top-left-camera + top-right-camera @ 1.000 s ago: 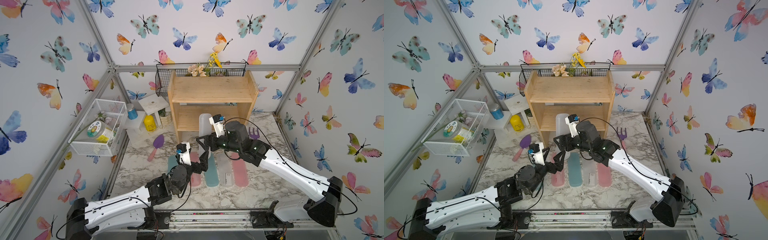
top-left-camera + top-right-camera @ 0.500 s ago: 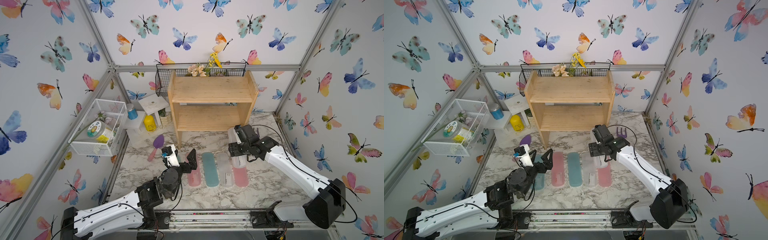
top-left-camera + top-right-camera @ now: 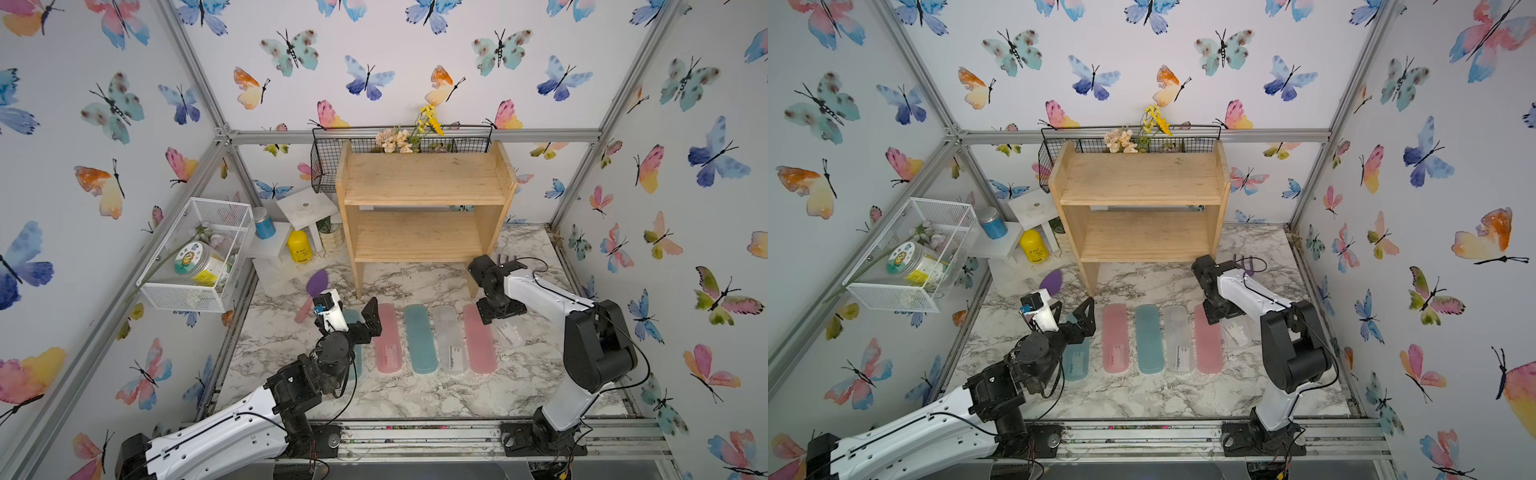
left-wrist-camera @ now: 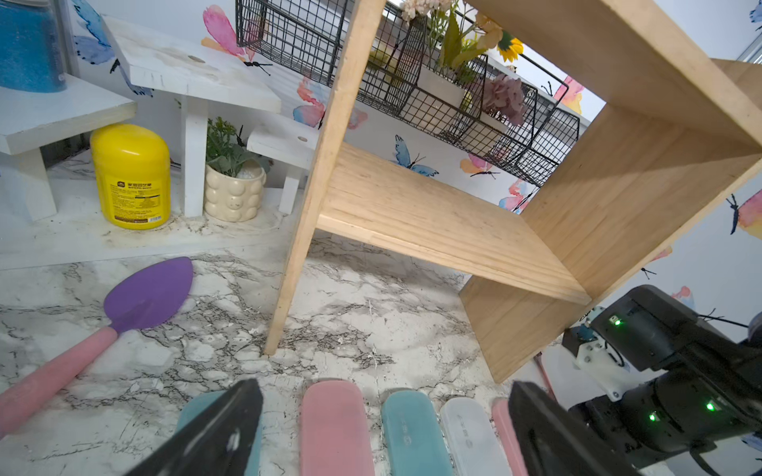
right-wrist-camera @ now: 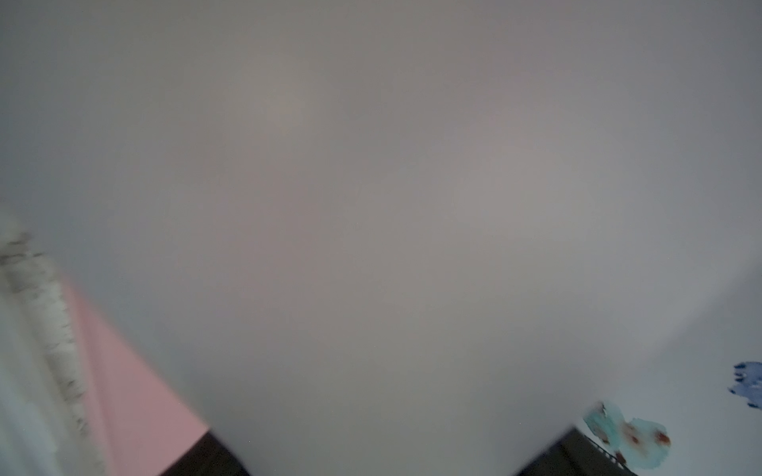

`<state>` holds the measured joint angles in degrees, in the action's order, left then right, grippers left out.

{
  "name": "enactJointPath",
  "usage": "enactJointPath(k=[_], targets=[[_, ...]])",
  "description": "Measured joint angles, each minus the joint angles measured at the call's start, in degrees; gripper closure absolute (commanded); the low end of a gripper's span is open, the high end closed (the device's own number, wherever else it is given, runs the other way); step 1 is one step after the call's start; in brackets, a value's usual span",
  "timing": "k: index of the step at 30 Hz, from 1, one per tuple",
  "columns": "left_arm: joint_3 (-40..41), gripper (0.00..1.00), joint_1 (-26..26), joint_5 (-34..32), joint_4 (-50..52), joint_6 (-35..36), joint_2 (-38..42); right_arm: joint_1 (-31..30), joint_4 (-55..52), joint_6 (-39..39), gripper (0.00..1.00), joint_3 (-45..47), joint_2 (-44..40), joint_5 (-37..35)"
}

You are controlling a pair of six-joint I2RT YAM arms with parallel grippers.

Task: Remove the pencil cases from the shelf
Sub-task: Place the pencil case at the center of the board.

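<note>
**Five cases on the marble, right gripper on the sixth**

Take the marble table (image 3: 415, 399) as a dial in both top views, with 12 at the back wall. The pine shelf (image 3: 424, 183) stands at 12 o'clock. All six pencil cases are in front of it, five flat on the table and the outer clear one held at a tilt, side by side in a row across the middle from 9 to 3, their long sides pointing toward 12.

From the 9 o'clock end they run:
- outer teal case (image 3: 1075, 361), partly under the left arm
- pink case (image 3: 388, 340)
- inner teal case (image 3: 420, 338)
- inner clear case (image 3: 449, 338)
- second pink case (image 3: 480, 340)
- outer clear case (image 3: 509, 332)

The left gripper (image 3: 1071, 311) hangs over the 12 o'clock end of the outer teal case with its jaws spread wide, holding nothing.

The right gripper (image 3: 500, 311) points down at about 3 o'clock and is clamped on the 12 o'clock end of the outer clear case (the right wrist view is filled by its frosted surface, blurred).

A purple trowel (image 3: 316, 282) lies at about 10 o'clock, near the shelf's leg.
</note>
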<state>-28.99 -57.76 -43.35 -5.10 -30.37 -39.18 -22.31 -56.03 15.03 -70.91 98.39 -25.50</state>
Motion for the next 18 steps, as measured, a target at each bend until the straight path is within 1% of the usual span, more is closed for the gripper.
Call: enactJointPath(k=[2, 4, 7, 12, 15, 18], targets=[[0.2, 0.01, 0.9, 1.3, 0.0, -0.1, 0.0, 1.7, 0.3, 0.2, 0.48, 0.2, -1.0, -1.1], [0.4, 0.01, 1.9, 2.8, 0.1, -0.1, -0.2, 2.1, 1.0, 0.4, 0.47, 1.1, -1.9, -1.0], [0.4, 0.01, 3.4, 5.0, 0.0, -0.1, -1.0, 2.1, 2.1, 0.8, 0.46, 3.9, -1.8, 0.1], [0.4, 0.01, 4.0, 7.2, -0.1, -0.1, -3.3, 2.3, 3.8, 1.4, 0.46, 9.6, -1.4, 2.1], [0.4, 0.01, 4.0, 8.5, -0.1, -0.2, -3.8, 2.9, 5.1, 1.4, 0.41, 9.9, -1.4, 3.4], [0.5, 0.01, 4.0, 8.9, -0.2, -0.6, -3.7, 3.1, 6.4, 1.5, 0.33, 9.9, -1.4, 4.9]])
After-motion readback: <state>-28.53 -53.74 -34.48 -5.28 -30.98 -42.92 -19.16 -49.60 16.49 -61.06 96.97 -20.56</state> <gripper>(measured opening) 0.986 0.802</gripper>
